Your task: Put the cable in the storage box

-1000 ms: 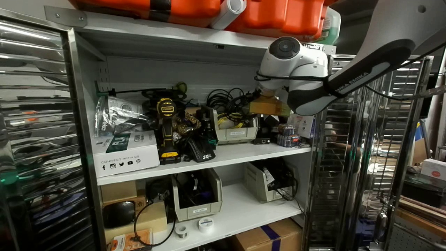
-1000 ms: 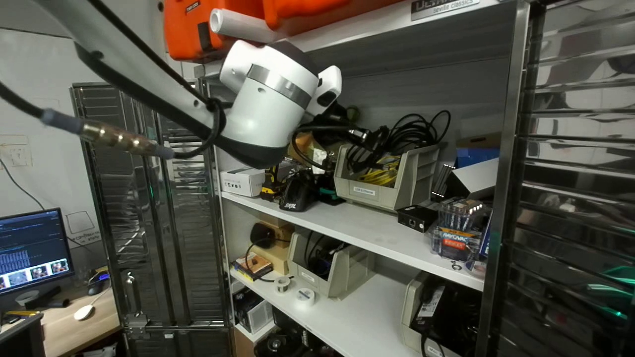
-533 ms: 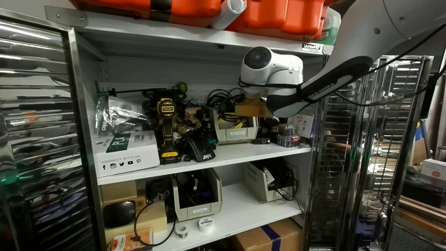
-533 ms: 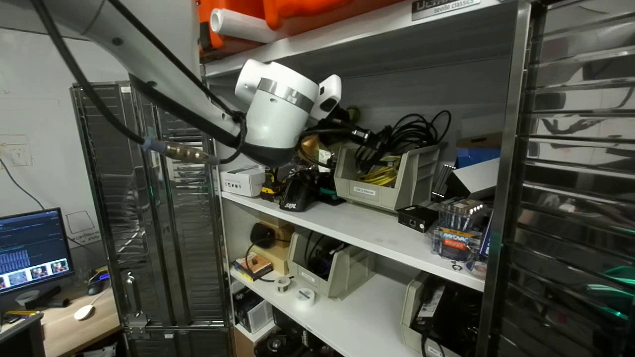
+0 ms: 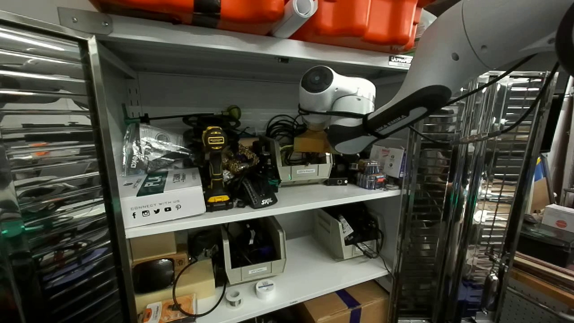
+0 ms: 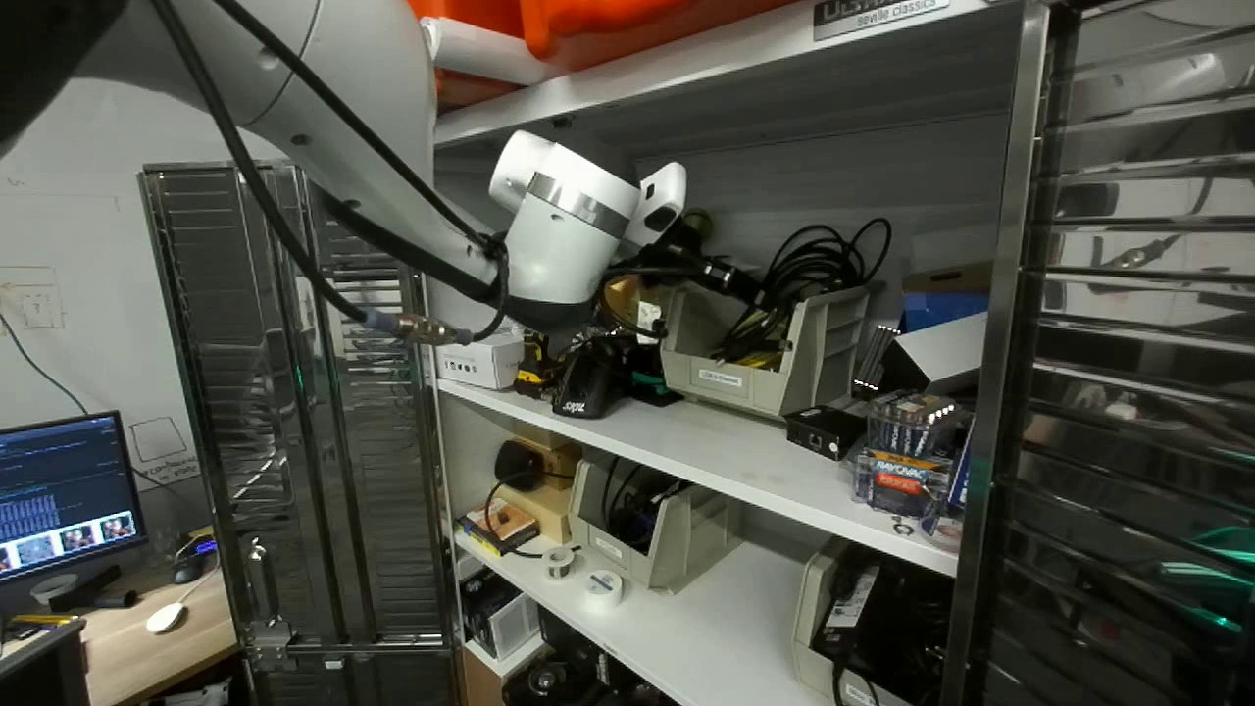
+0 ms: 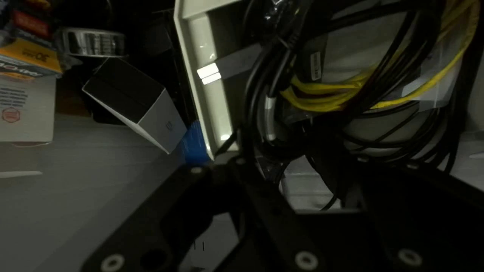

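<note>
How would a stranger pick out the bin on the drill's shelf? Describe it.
Start at the open cabinet with orange cases on top and find the shelf carrying the black-and-yellow drill. Right of that drill, in both exterior views, sits a light grey bin. Unlike the two similar bins lower down, it shows yellow cable inside.

In an exterior view, the cabinet door [image 5: 49, 170] at nine o'clock is ribbed, mirror-bright metal. The case [image 5: 345, 20] at one looks to me like glossy plastic; the arm [image 5: 448, 45] at two, smooth, satiny. At the middle, the storage box [image 5: 287, 174] is smooth plastic, the cables [image 5: 283, 129] rubbery. The carton [image 5: 329, 308] at five is dull cardboard.
</note>
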